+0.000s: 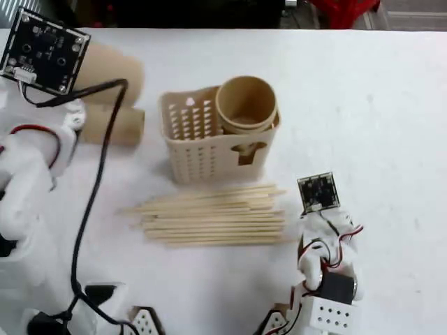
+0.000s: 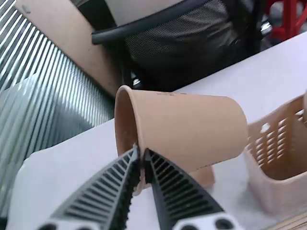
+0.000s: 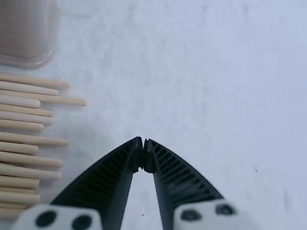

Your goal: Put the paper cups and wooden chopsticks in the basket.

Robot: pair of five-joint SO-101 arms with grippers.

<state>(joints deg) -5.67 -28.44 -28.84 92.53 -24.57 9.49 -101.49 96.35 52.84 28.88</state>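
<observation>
A cream slotted basket (image 1: 202,150) stands mid-table with two nested paper cups (image 1: 246,105) upright inside it. My left gripper (image 2: 142,160) is shut on the rim of a third paper cup (image 2: 187,129), which is held on its side to the left of the basket (image 2: 283,158). That cup (image 1: 115,70) shows beside the left wrist camera in the high view. A fourth cup (image 1: 112,124) lies on the table just under it. Several wooden chopsticks (image 1: 216,215) lie in a pile in front of the basket. My right gripper (image 3: 143,154) is shut and empty, over bare table beside the chopstick tips (image 3: 29,139).
The right arm (image 1: 325,279) sits at the near edge, right of the chopsticks. A black cable (image 1: 91,202) runs from the left wrist camera down across the table's left side. White table (image 1: 370,125) stretches to the right of the basket.
</observation>
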